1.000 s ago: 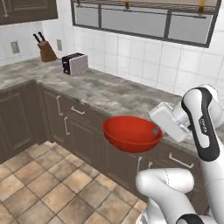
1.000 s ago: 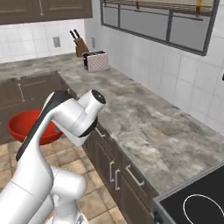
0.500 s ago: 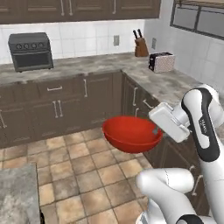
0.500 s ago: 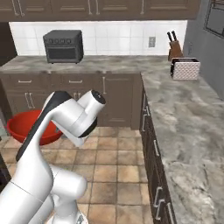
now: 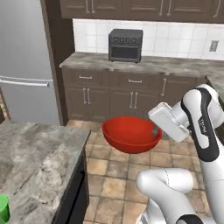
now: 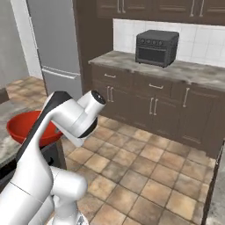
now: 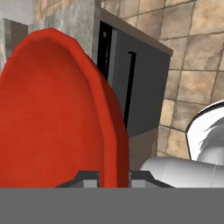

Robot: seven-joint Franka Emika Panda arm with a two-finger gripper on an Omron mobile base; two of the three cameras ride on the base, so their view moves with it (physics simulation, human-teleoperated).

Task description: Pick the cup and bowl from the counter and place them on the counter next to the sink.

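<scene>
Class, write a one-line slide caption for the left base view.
Robot arm's gripper carries a red bowl by its rim above the tiled kitchen floor.

Glossy white rounded arm links, black band along upper link with faint grey lettering, dark joint seams, boxy white hand housing, small dark grey finger tips (image 7: 89, 178).

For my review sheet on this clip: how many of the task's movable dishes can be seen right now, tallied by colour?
Red: 1, the bowl, held at its rim in the end effector, above the floor.
Green: 1, the cup, standing on the counter at the lower left of the left base view.
Total: 2
</scene>
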